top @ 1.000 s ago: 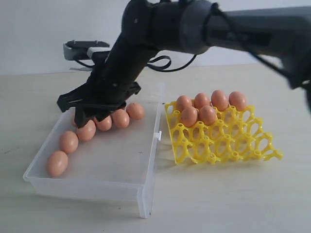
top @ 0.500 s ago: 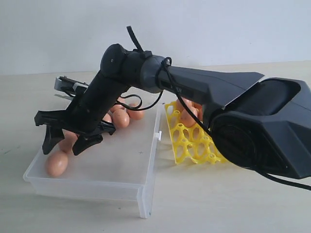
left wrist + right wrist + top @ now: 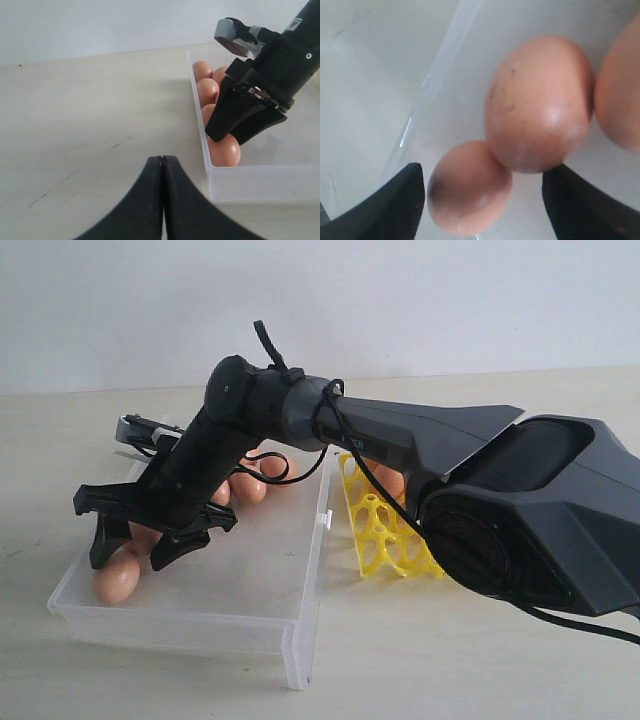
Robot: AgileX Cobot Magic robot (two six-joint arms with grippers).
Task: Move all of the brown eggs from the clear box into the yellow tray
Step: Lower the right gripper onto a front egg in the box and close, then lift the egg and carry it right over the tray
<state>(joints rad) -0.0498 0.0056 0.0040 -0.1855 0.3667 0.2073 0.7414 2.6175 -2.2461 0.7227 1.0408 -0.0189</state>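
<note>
Right wrist view up close: the right gripper (image 3: 485, 172) is spread wide, with its fingers (image 3: 395, 205) either side of the eggs (image 3: 470, 192) at one end of the row in the box (image 3: 435, 85). Thing is, two eggs sit between the jaws and they're touching each other. I'd centre on just one, probably the one nearer the fingertips, drop until the pads are level with its widest part, then close slowly. They're round, so a fast squeeze could pop it out or shove its neighbour. After that, lift straight up over the box wall before swinging to the tray (image 3: 385, 535), which sits just beside the box.

The left gripper (image 3: 163, 167) is pressed together, holding nothing, and hovers over bare table (image 3: 75, 125) outside the box.

Hard to make out: in the exterior view the arm (image 3: 400, 435) covers most of the tray and the far end of the row, so I can't count eggs in either place. I also can't tell if the fingers touch an egg yet.
</note>
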